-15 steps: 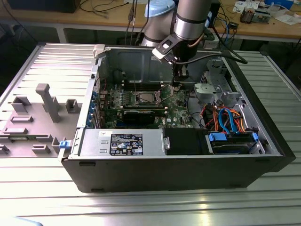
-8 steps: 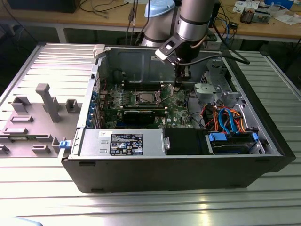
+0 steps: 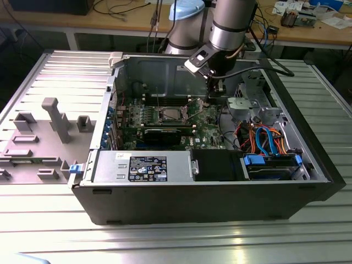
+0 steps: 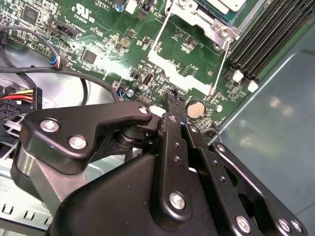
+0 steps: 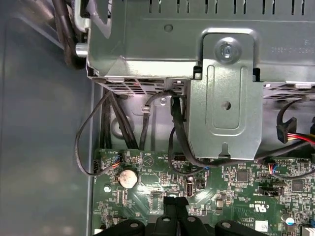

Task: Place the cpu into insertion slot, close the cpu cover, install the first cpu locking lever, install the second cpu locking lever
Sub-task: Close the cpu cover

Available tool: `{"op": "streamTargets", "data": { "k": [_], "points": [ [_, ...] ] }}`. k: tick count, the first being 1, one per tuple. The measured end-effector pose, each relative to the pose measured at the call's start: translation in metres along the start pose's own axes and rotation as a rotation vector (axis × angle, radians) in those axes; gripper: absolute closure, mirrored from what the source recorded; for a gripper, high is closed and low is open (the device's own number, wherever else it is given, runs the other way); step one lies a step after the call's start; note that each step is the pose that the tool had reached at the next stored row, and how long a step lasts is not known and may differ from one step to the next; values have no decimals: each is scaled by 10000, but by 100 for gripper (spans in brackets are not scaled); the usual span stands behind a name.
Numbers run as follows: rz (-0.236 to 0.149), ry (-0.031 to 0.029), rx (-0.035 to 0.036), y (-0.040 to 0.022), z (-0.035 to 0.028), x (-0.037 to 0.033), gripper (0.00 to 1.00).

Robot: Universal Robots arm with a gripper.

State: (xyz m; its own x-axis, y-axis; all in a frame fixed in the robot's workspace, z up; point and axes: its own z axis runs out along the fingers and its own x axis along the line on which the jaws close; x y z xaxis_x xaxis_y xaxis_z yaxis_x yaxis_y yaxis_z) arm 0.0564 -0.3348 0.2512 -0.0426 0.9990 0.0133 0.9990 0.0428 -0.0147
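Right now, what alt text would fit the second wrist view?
The black gripper, jaws shut, hangs over the green circuit board beside a round coin battery. The silvery insertion slot lies further along the board.

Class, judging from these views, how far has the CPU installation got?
Only placing the cpu looks finished: in the exterior view the insertion slot shows a light grey chip, its cpu cover seemingly raised. In hand: the shut pincer hovers empty over the motherboard near the coin cell. Left: seemingly the last three steps.

pincer (image 3: 218, 89) low inside the open computer case (image 3: 181, 201); insertion slot (image 3: 169, 114) nearby
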Motion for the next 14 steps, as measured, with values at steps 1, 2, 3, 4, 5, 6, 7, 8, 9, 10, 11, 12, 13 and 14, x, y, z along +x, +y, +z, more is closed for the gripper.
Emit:
{"op": "streamTargets", "data": {
  "k": [1,2,3,4,5,6,7,8,9,10,11,12,13,14],
  "points": [
    [-6,0,0,0,19,0,89],
    [-9,1,0,1,30,0,89],
    [-12,4,1,1,41,0,89],
    [-15,7,1,0,50,-1,89],
    [-16,8,1,-21,53,2,89],
    [-15,8,1,-48,54,3,89],
    [-16,8,1,-89,55,5,89],
    [-14,8,0,-107,55,5,89],
    [-14,9,1,-112,55,5,89],
    [-15,9,1,-112,55,5,89],
    [-16,9,0,-115,55,6,89],
    [-15,9,1,-120,57,6,89],
    [-15,8,0,-121,57,6,89],
    [-15,8,1,-123,57,6,89]
  ]
}}
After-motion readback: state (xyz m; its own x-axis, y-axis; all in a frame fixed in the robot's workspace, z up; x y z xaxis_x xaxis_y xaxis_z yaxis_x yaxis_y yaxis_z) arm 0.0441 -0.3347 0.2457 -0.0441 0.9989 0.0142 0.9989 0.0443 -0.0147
